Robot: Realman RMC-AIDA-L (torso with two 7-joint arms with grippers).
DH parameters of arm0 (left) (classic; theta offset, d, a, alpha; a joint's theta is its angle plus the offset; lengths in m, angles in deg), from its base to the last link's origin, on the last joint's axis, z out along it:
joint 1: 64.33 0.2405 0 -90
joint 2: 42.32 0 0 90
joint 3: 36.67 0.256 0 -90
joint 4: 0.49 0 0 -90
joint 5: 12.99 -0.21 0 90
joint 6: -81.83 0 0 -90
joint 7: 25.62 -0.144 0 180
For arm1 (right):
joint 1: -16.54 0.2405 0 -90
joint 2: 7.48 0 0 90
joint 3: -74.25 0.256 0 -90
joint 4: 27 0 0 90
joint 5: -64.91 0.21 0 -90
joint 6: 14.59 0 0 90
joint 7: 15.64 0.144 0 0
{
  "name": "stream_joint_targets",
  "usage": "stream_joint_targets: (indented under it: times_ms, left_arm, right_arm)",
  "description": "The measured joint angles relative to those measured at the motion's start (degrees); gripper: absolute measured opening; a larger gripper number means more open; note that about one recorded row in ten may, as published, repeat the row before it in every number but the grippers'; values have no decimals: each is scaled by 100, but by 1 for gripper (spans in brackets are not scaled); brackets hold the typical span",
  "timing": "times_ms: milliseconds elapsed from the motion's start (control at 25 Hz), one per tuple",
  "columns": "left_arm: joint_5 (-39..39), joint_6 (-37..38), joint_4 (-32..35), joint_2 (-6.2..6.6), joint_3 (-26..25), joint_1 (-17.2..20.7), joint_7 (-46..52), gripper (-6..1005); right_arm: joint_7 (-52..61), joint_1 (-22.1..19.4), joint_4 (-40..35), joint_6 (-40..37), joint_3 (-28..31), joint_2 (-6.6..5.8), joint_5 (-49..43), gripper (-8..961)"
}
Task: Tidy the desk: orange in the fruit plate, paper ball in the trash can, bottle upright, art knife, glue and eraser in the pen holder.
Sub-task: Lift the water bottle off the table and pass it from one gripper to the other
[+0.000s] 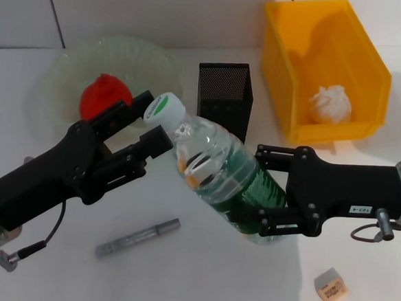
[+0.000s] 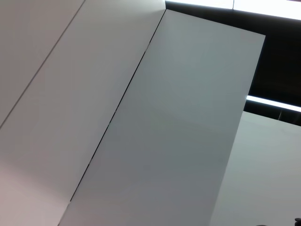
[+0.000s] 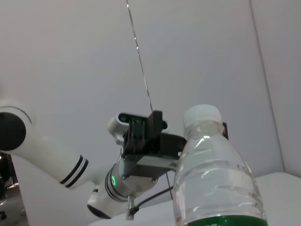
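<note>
Bottle-righting step: right gripper [image 1: 261, 192] clamps the water bottle [image 1: 216, 172] low — left gripper [image 1: 145, 121], open, straddles its cap [image 1: 164, 107]; next, close the left gripper on the cap.

White tabletop [image 1: 198, 281]; grey wall panels [image 2: 117, 94] with dark seams behind; dark ceiling gap [image 2: 282, 61] above.

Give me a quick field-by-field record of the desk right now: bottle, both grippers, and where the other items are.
bottle: tilted, cap toward left gripper
right gripper: shut on bottle's lower body
left gripper: open, fingers either side of the cap
orange: in fruit plate
paper ball: in trash can
pen holder: upright behind bottle
art knife: lying on desk
eraser: on desk, front right
</note>
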Motion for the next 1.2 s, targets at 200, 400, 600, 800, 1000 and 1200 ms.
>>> stream_joint_targets:
  times_ms: [200, 400, 600, 800, 1000, 1200]
  left_arm:
    - [5, 32, 0, 0, 38, -83, -11, 812]
    - [7, 22, -52, 1, 60, -129, -67, 808]
    - [12, -19, -138, 0, 58, -170, -164, 798]
    - [17, -2, -142, 1, 57, -178, -173, 787]
    - [17, 26, -141, 1, 59, -187, -338, 733]
    - [44, 44, -150, 0, 36, -201, -520, 515]
  right_arm:
    - [-45, 186, 199, 134, -203, 15, 24, 761]
    - [-145, 372, 417, 135, -213, 17, 33, 761]
    - [-151, 426, 446, 111, -214, 18, 37, 761]
    - [-157, 427, 450, 98, -214, 18, 70, 762]
    - [-177, 425, 452, 91, -261, 25, 96, 762]
    - [-232, 429, 512, 91, -329, 27, 115, 762]
